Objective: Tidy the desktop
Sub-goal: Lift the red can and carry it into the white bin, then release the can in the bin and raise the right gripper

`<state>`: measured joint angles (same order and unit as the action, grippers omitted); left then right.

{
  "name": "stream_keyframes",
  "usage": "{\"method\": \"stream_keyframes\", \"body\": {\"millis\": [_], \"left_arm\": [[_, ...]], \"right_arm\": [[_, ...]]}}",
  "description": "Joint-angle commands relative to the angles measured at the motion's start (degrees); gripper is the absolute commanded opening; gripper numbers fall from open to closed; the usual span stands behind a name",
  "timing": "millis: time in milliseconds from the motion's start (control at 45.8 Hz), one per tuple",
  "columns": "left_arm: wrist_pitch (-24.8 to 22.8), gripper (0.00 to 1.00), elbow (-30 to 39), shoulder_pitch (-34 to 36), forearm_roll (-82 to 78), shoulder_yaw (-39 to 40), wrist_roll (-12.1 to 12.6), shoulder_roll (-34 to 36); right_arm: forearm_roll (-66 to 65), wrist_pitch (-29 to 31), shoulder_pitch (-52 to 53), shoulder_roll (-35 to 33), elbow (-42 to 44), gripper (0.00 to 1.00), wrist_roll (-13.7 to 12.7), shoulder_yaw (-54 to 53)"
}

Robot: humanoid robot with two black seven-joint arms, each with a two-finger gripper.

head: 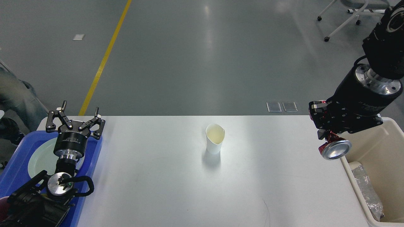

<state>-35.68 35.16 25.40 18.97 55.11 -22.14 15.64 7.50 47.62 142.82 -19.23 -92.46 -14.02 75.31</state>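
Observation:
The desktop [164, 189] is a wide white tabletop. A white paper cup [215, 138] stands upright near its middle. My right gripper [329, 138] is raised above the desktop's right edge, shut on a red can [335, 148] whose silver end faces me. The can hangs beside the near-left rim of the cream bin. My left gripper [75, 118] points away from me over the blue tray at the left, open, with nothing between its fingers.
A blue tray [15, 171] at the left edge holds a pale green plate [38, 160]. A cream bin [386, 151] stands off the right edge with clear plastic wrap [367, 189] inside. A wheeled chair base [347, 22] stands on the floor far right.

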Motion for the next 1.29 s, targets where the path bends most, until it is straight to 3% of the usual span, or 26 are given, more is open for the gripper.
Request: {"method": "stream_keyframes", "body": {"millis": [0,153,306,437,634,830,983,1136,1267], "left_arm": [[-0.01,0.96,0.00,0.00,-0.08,0.00,-0.01,0.00],[-0.01,0.96,0.00,0.00,0.01,0.00,-0.01,0.00],[-0.01,0.96,0.00,-0.17,-0.08,0.00,-0.01,0.00],[-0.01,0.96,0.00,-0.17,0.01,0.00,-0.01,0.00],[-0.01,0.96,0.00,-0.17,-0.08,0.00,-0.01,0.00],[-0.01,0.96,0.00,-0.17,-0.08,0.00,-0.01,0.00],[-0.01,0.96,0.00,-0.17,-0.08,0.00,-0.01,0.00],[-0.01,0.96,0.00,-0.17,0.01,0.00,-0.01,0.00],[-0.01,0.96,0.00,-0.17,-0.08,0.00,-0.01,0.00]], "right_arm": [[-1.78,-0.42,0.26,-0.10,-0.44,0.00,2.24,1.42],[-2.05,-1.21,0.26,-0.37,0.00,0.00,5.58,5.72],[-2.31,-3.66,-0.26,-4.58,1.58,0.00,6.19,11.52],[-4.94,-12.01,-5.62,-11.87,4.92,0.00,6.11,15.57],[-7.23,-25.46,-21.60,-23.12,13.96,0.00,6.02,13.12],[-8.02,-33.46,-48.84,-26.12,29.86,0.00,5.93,-3.65],[-7.85,-35.84,-70.11,-24.89,48.23,0.00,5.76,-17.01],[-7.93,-39.26,-89.10,-18.40,67.21,0.00,5.67,-30.20],[-7.76,-46.46,-102.55,-7.24,84.09,0.00,5.67,-34.43]]}}
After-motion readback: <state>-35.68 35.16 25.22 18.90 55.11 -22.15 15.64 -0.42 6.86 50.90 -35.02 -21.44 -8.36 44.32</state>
